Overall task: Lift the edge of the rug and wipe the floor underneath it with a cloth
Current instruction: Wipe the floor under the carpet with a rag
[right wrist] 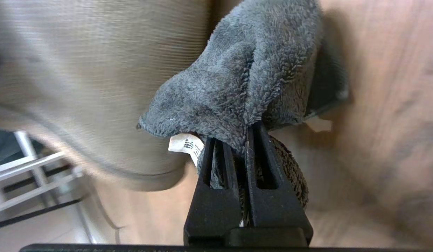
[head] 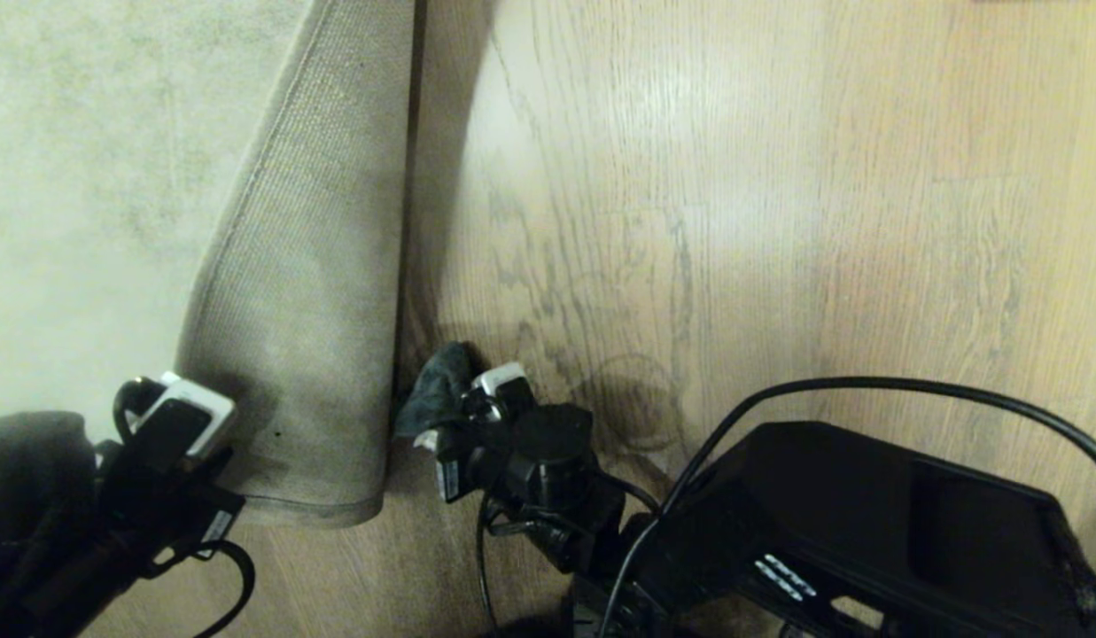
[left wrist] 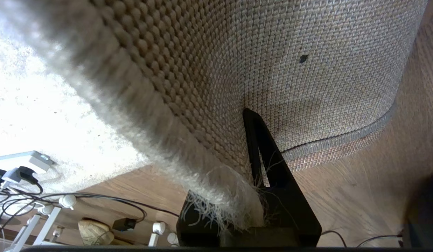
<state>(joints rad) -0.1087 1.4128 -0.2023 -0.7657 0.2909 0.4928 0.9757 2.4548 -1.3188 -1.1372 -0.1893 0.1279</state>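
The rug edge (head: 237, 204) is folded back over the pale rug, its tan woven backing facing up. At the lower left, my left gripper (head: 186, 409) is shut on that edge. In the left wrist view the frayed rug edge (left wrist: 234, 196) sits between the black fingers (left wrist: 272, 175), one of them hidden behind the pile. My right gripper (head: 463, 409) is shut on the dark grey cloth (head: 437, 390), low over the bare floor (head: 689, 221) right beside the fold. The fluffy cloth (right wrist: 244, 70) bunches out past my right gripper (right wrist: 235, 138), with a white label showing.
The robot's black body (head: 866, 514) and a black cable (head: 911, 385) fill the lower right. Past the rug's corner lie a power strip and cables (left wrist: 23, 171) and white furniture legs (left wrist: 44, 217). A white frame (right wrist: 30, 171) stands beyond the rug.
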